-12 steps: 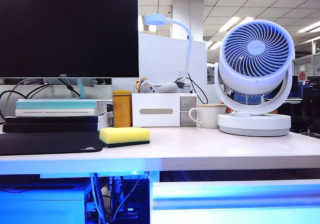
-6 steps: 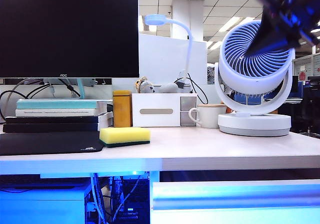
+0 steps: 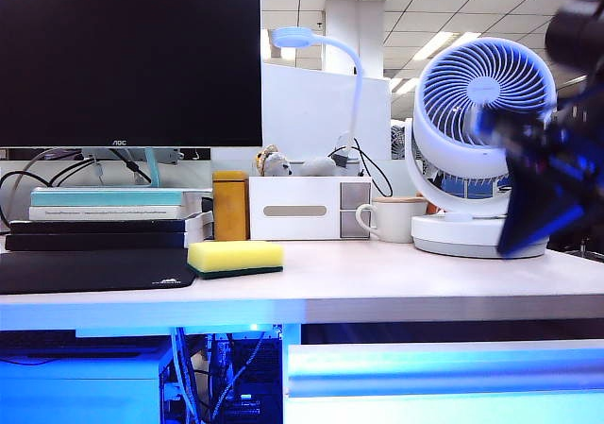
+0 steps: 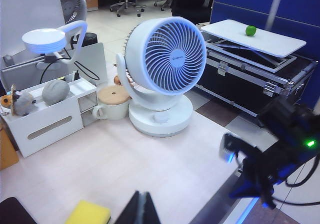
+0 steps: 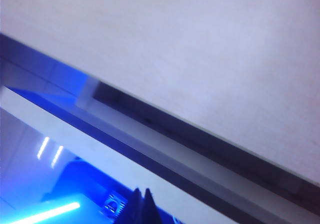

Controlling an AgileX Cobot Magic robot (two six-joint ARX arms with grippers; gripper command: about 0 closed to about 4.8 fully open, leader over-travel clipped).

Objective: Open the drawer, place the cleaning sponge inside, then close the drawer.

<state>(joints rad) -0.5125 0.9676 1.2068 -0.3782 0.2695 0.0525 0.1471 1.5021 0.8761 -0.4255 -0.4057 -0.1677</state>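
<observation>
Descending since half a second ago, the right gripper (image 3: 528, 226) is now blurring past the fan (image 3: 481, 145) at the desk's (image 3: 377, 278) right end, jaws pressed together, apparently heading for the drawer (image 3: 444, 372), which is sitting partly open under the front edge. Left gripper (image 4: 141, 211) is hovering, fingers together, above the near edge. Further back, the cleaning sponge (image 3: 235, 258) is lying flat, yellow over green, untouched.

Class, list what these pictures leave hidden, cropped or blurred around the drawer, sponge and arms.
- Right gripper: motion-blurred in the exterior view.
- Drawer: cropped by the exterior view's lower edge.
- Sponge: cropped in the left wrist view.
- Left gripper: only shut fingers show.
</observation>
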